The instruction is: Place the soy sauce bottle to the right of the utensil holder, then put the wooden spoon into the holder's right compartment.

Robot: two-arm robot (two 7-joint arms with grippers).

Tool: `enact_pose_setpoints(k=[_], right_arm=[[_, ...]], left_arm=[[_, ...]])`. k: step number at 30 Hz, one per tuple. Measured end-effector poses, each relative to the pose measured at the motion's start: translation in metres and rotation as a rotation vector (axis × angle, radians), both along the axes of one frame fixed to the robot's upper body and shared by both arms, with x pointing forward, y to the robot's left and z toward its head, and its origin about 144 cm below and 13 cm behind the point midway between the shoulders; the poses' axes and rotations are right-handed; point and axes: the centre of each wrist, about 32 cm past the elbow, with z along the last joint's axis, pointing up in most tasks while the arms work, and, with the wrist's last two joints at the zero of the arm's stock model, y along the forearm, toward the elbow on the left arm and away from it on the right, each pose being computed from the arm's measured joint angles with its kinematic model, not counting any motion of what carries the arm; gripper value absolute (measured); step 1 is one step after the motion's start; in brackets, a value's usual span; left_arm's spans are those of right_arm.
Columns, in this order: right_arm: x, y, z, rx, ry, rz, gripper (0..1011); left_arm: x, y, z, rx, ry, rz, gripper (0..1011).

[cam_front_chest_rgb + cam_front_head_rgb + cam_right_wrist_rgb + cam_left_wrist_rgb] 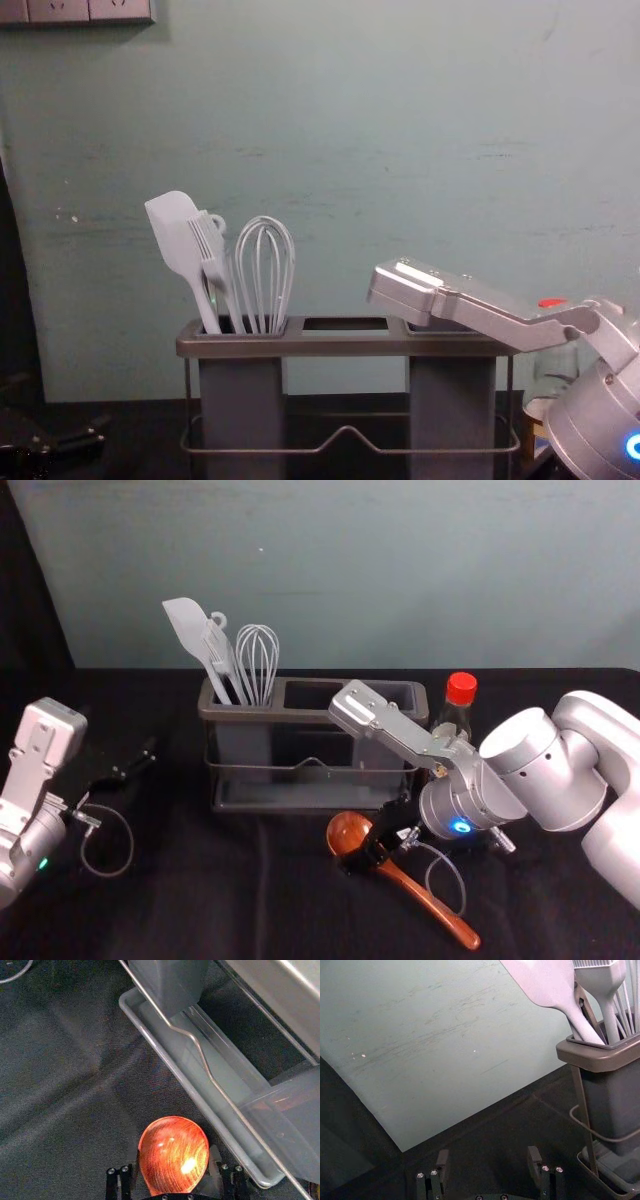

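Head view, right pincer [364,854] parted around wooden spoon [430,903], left pincer [136,761] parted near holder [305,717]

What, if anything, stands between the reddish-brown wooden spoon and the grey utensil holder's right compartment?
A thin metal rail and the grey compartment wall bar the front of the holder; the spoon would probably need lifting over both.
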Motion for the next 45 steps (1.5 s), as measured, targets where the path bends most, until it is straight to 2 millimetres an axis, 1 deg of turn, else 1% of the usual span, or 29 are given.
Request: enact_pose_setpoints(k=[1,15,22,25,26,27,29,32,35,42,45], right_arm=[[0.000,0.000,0.000,0.000,0.000,0.000,838],[-0.001,0.000,0.000,0.000,-0.003,0.002,836],[-0.013,-0.002,0.012,0.011,-0.080,0.022,836],[-0.021,-0.003,0.023,0.018,-0.130,0.033,836],[-0.027,-0.004,0.029,0.022,-0.159,0.033,836],[-0.027,-0.004,0.029,0.022,-0.159,0.033,836],[-0.036,-0.007,0.038,0.033,-0.209,0.023,836],[-0.053,-0.014,0.055,0.077,-0.302,-0.018,836],[-0.062,-0.019,0.064,0.115,-0.345,-0.041,836],[-0.089,-0.032,0.095,0.251,-0.496,-0.044,836],[-0.095,-0.034,0.103,0.278,-0.538,-0.040,836]], left_arm=[[0.000,0.000,0.000,0.000,0.000,0.000,1011],[0.000,0.000,0.000,0.000,0.000,0.000,1011],[0.000,0.000,0.000,0.000,0.000,0.000,1012],[0.000,0.000,0.000,0.000,0.000,0.000,1012],[0.000,0.000,0.000,0.000,0.000,0.000,1011],[0.000,0.000,0.000,0.000,0.000,0.000,1011],[0.000,0.000,0.000,0.000,0.000,0.000,1012],[0.000,0.000,0.000,0.000,0.000,0.000,1012],[0.000,0.000,0.000,0.000,0.000,0.000,1012],[0.000,0.000,0.000,0.000,0.000,0.000,1011],[0.000,0.000,0.000,0.000,0.000,0.000,1012]])
